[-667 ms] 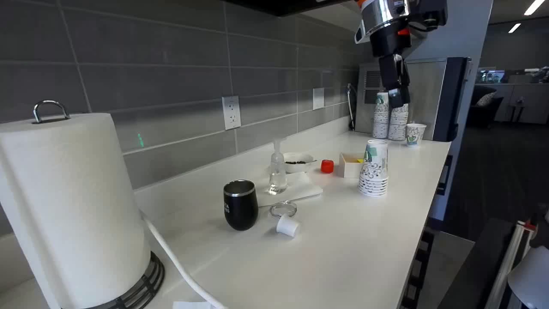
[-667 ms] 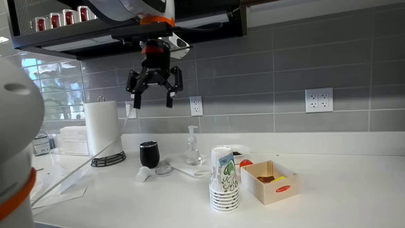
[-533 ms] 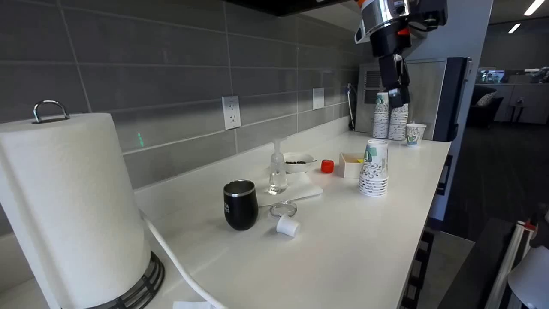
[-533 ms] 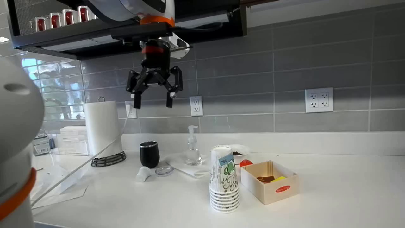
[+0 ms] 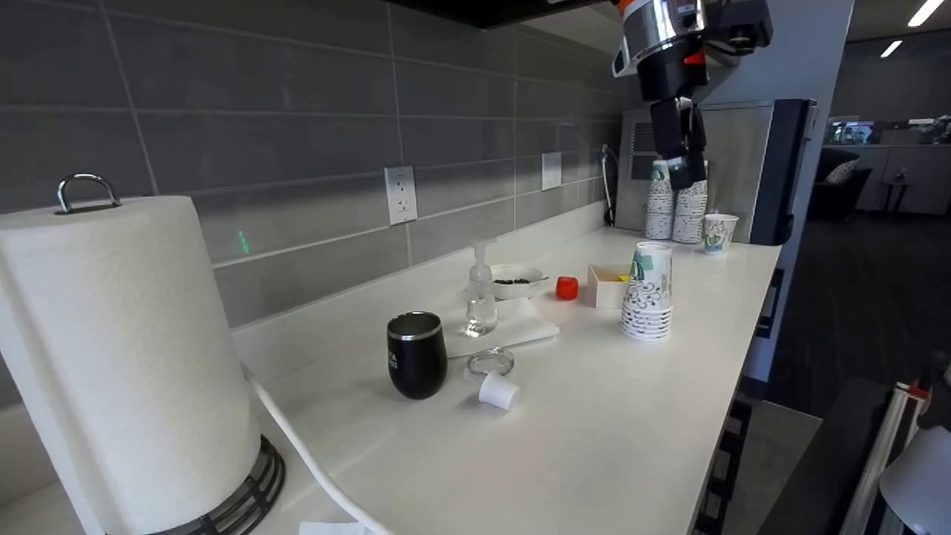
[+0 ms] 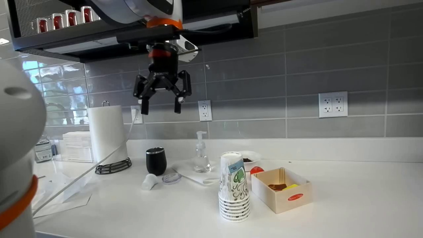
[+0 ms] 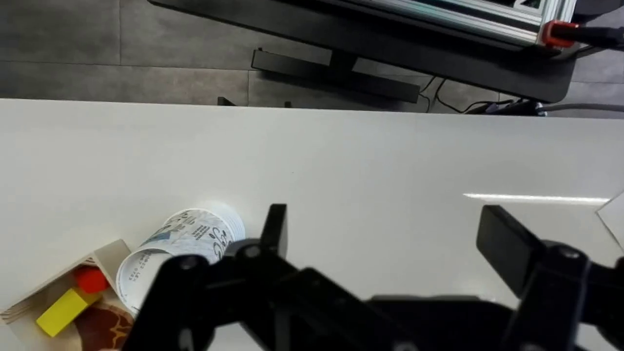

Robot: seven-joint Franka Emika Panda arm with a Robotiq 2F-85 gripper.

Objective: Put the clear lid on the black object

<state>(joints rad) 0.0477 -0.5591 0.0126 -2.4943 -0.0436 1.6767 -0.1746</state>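
Note:
The black cup [image 5: 417,364] stands upright and uncovered on the white counter, in both exterior views [image 6: 156,162]. The clear lid [image 5: 490,362] lies flat on the counter beside it, also in both exterior views [image 6: 171,178]. A small white cylindrical piece [image 5: 498,391] lies on its side close to the lid [image 6: 150,181]. My gripper [image 6: 161,111] [image 5: 688,178] is open and empty, pointing down high above the counter, well apart from cup and lid. In the wrist view its fingers [image 7: 382,226] are wide apart over bare counter; cup and lid do not show there.
A stack of paper cups [image 6: 234,185] and a wooden box [image 6: 294,200] stand on the counter. A clear pump bottle [image 5: 481,297] stands on a napkin behind the lid. The paper towel roll [image 5: 126,357] stands beyond the cup. A dark shelf [image 6: 66,39] hangs above.
The arm and gripper have shifted very slightly, a little left and down in an exterior view. The gripper stays open. The cup, lid and other objects have not moved.

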